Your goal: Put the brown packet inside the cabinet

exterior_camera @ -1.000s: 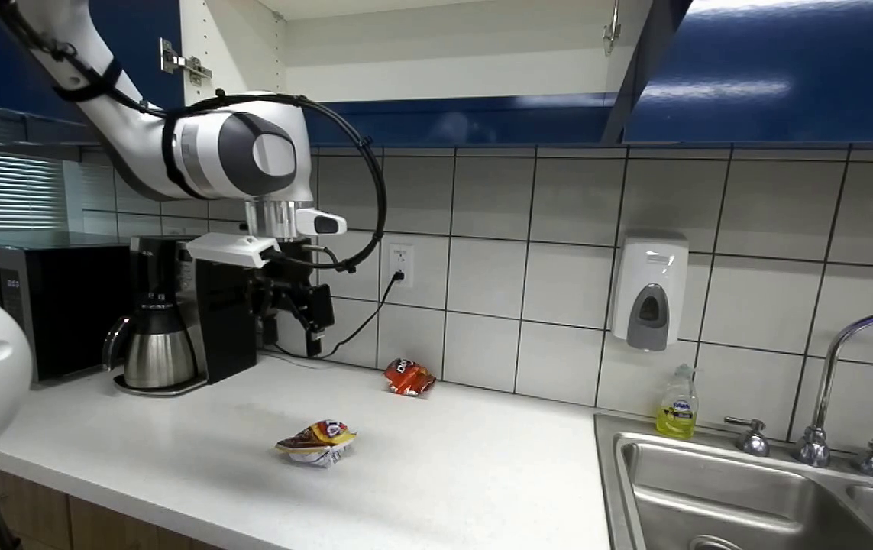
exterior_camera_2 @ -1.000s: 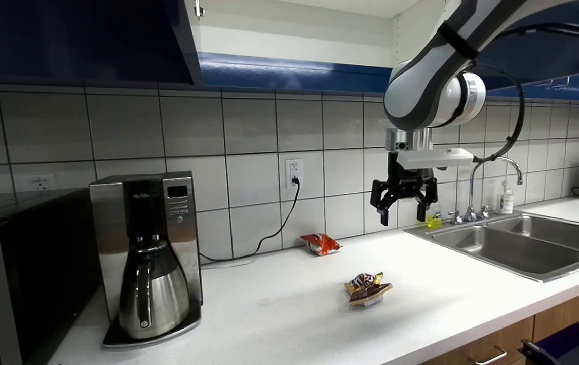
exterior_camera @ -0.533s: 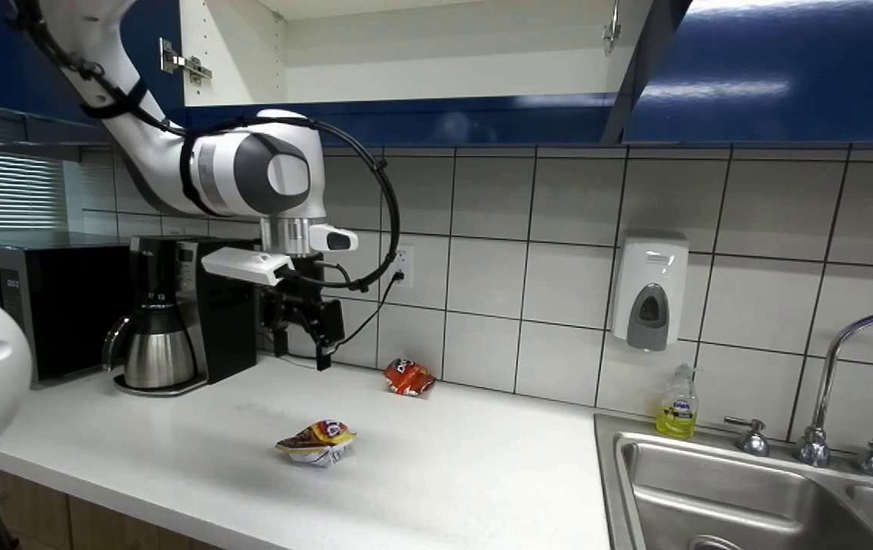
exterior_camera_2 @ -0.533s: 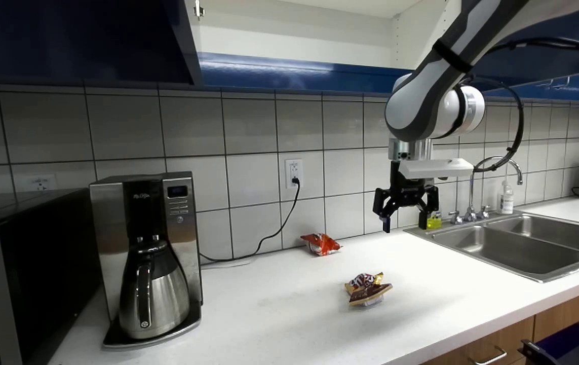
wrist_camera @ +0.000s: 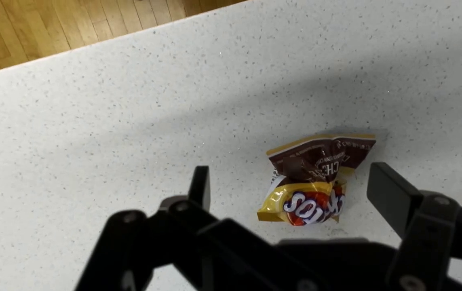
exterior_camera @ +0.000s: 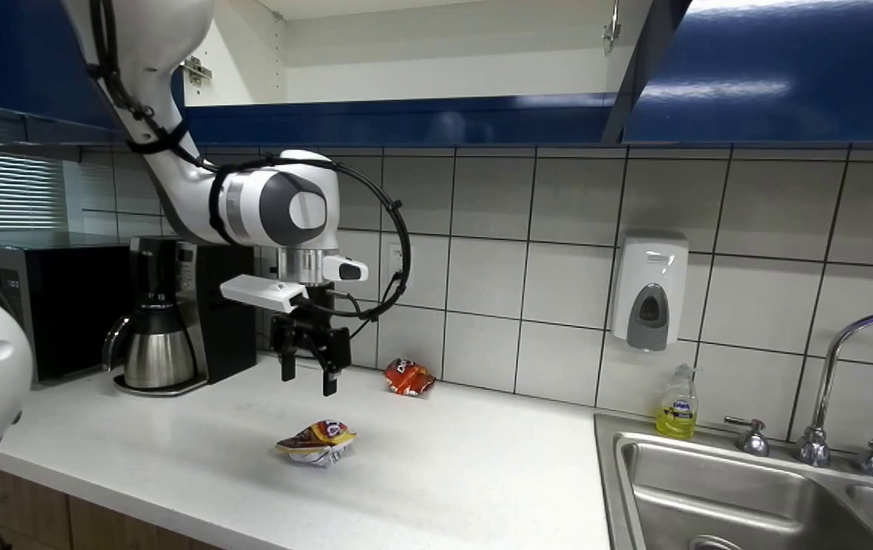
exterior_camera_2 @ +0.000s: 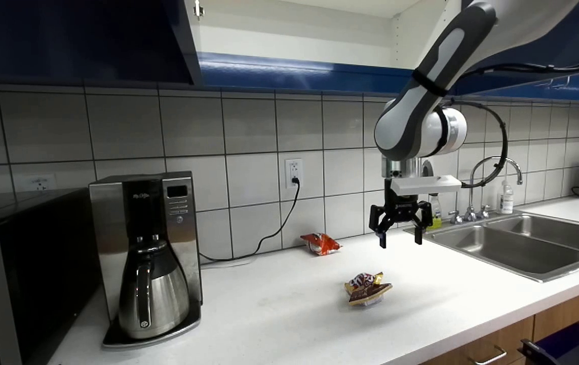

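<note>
The brown packet (exterior_camera: 317,443) lies crumpled on the white counter in both exterior views (exterior_camera_2: 368,290). It has brown, yellow and red parts with white lettering. My gripper (exterior_camera: 308,382) is open and empty, above the packet and apart from it; it also shows in an exterior view (exterior_camera_2: 400,242). In the wrist view the packet (wrist_camera: 315,178) appears between the two spread fingers (wrist_camera: 289,182), closer to the right finger. The cabinet (exterior_camera: 421,121) hangs above the counter with its dark blue doors open and its white interior showing in both exterior views (exterior_camera_2: 294,71).
A red-orange packet (exterior_camera: 409,379) lies by the tiled wall. A coffee maker (exterior_camera_2: 147,253) and a microwave (exterior_camera_2: 31,274) stand at one end of the counter. A sink (exterior_camera: 610,489), a dish soap bottle (exterior_camera: 677,411) and a wall soap dispenser (exterior_camera: 650,290) are at the other.
My open gripper has come down toward the counter and closer to the brown packet. Both packets and the cabinet doors have not moved.
</note>
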Robot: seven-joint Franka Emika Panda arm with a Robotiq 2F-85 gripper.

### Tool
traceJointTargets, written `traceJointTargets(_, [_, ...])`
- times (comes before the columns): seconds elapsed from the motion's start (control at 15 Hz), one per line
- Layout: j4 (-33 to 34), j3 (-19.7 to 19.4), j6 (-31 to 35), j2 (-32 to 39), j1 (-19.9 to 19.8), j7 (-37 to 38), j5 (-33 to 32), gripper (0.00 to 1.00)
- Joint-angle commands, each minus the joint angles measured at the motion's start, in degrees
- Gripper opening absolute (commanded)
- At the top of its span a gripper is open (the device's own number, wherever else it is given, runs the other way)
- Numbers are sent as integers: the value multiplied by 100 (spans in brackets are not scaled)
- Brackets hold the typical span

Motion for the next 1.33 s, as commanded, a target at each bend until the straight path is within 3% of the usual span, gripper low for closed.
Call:
traceJointTargets(0.0, [344, 45, 4, 426, 37, 21, 45, 100])
traceJointTargets(1.27, [1177, 44, 138, 1896, 515, 716, -128, 100])
